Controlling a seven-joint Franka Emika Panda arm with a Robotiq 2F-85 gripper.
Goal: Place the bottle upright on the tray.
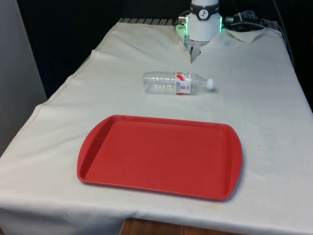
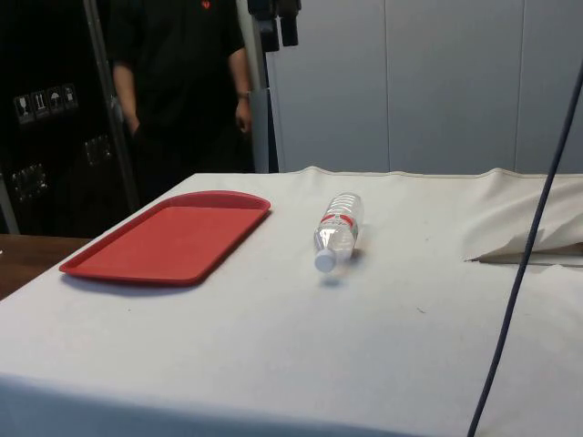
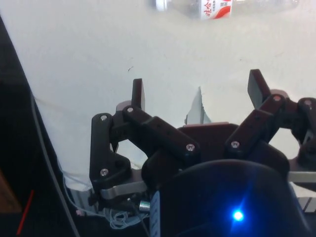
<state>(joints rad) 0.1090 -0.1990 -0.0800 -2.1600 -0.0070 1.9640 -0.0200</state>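
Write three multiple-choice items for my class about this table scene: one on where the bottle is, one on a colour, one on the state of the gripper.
1. Where is the bottle?
A. standing on the tray
B. lying on the white cloth, off the tray
C. held in the gripper

2. What colour is the tray?
A. red
B. blue
C. green

3. What is the gripper doing?
A. closed on the bottle
B. closed on the tray's rim
C. open, holding nothing

Answers:
1 B: in the front view the bottle lies on its side on the white cloth, with bare cloth between it and the tray.
2 A: the front and side views both show the tray red.
3 C: the wrist view shows the two fingers spread apart with only cloth between them.
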